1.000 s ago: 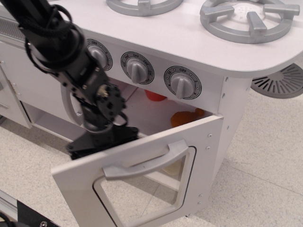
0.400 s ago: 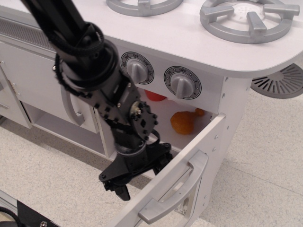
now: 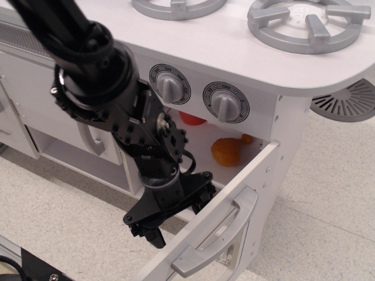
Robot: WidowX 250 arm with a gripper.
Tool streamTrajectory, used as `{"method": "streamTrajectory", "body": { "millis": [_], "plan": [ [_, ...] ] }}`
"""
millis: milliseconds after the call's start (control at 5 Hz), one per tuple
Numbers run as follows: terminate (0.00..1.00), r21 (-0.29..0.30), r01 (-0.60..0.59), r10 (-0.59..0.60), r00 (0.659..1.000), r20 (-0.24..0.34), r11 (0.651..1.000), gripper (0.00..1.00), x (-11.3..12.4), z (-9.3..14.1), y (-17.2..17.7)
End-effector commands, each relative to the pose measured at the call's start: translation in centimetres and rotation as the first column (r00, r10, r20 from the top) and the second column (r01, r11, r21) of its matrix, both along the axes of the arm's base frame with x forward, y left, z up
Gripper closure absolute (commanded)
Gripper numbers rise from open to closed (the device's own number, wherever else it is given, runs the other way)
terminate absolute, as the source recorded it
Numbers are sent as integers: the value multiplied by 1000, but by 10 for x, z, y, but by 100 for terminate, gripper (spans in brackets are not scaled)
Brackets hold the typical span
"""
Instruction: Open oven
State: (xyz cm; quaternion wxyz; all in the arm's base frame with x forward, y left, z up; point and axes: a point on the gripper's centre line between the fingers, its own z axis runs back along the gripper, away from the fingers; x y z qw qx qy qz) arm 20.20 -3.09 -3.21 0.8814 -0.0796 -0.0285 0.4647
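**Oven door swung wide, arm parked in front of the cavity**

The oven (image 3: 258, 117) fills the centre and right of my frame, its white body under a white cooktop (image 3: 228, 41) with two grey burner grates, one at the top centre (image 3: 176, 7) and one at the upper right (image 3: 307, 23). I see the door (image 3: 234, 199) swung well out from the front, running from the right-hand post down toward the bottom centre of the frame, so I look along its top edge. Its wide silver-grey bar handle (image 3: 217, 240) sits on the outer face, low and right of centre. Two grey dials show on the front panel, one at centre (image 3: 170, 85) and one just right of it (image 3: 225, 102); the arm covers whatever lies further left.

Inside the open cavity I make out an orange toy piece shaped like a drumstick (image 3: 227, 151) and, behind it to the left, a red rounded object (image 3: 192, 118).

My arm (image 3: 94, 76) comes in from the upper left and drops across the front of the oven. The gripper (image 3: 153, 234) hangs at lower centre, just left of the door's inner face and close to it; I cannot tell whether it touches. Its black fingers (image 3: 157, 237) point downward, and from this angle I cannot tell whether they are spread or closed. Nothing is visibly held between them.

At the left edge sits a cupboard door with a vertical grey handle (image 3: 88, 140), partly hidden by the arm.
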Motion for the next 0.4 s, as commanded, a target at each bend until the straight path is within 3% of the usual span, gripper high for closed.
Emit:
{"method": "streamTrajectory", "body": {
  "millis": [0,200],
  "plan": [
    [0,-2,27,-27,999,25,1000,0,-5,9,1],
    [100,-2,27,-27,999,25,1000,0,-5,9,1]
  ]
}}
